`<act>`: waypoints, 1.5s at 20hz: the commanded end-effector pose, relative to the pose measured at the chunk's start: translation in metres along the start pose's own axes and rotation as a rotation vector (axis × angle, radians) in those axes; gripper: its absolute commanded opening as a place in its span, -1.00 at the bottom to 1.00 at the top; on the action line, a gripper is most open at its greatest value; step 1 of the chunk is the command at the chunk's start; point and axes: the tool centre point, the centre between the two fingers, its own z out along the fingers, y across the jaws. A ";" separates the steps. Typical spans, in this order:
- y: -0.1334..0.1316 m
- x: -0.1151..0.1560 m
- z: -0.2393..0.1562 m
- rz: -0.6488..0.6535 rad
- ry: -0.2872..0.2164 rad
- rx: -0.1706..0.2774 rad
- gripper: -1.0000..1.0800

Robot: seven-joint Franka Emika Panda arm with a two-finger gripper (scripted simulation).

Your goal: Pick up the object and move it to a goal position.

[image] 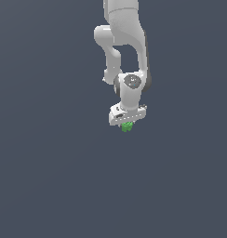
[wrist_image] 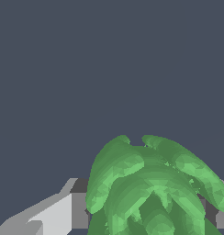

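A: Where is the object (image: 127, 126) compared to the claw (image: 127, 122)?

B: Directly under the claw's white body, touching it. In the exterior view only a small green lump shows below the claw, about under the claw's middle. It is much narrower than the claw's body.

A: Is the claw gripping it?

B: I judge yes. In the wrist view the object (wrist_image: 153, 188) fills the space close to the camera, and a grey finger (wrist_image: 54, 211) stands just beside it on one side. A small grey part shows at the other side too, behind the green ribs. So the fingers seem closed on the object, one at each side. The contact itself is hidden by the lumps.

A: How does its long axis lie?

B: I cannot say with certainty. The ribs in the wrist view spread away from the camera, so the axis seems to run roughly along the claw's own direction, out from between the fingers. This is a judgement only.

A: Does it rest on a table?

B: I cannot tell. The background is one flat dark grey in both views, with no edge and no shadow, so the height is not readable.

A: And the arm (image: 122, 42)?

B: It comes down from the top of the exterior view, bends at the elbow, and the wrist points the claw downward, slightly tilted. No goal marker is visible, so the direction of the transport cannot be read here.
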 end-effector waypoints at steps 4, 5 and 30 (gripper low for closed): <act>0.007 -0.004 -0.020 0.000 0.001 0.000 -1.00; 0.009 -0.005 -0.025 0.000 0.001 -0.001 -1.00; 0.088 -0.049 -0.251 -0.001 0.002 0.004 -1.00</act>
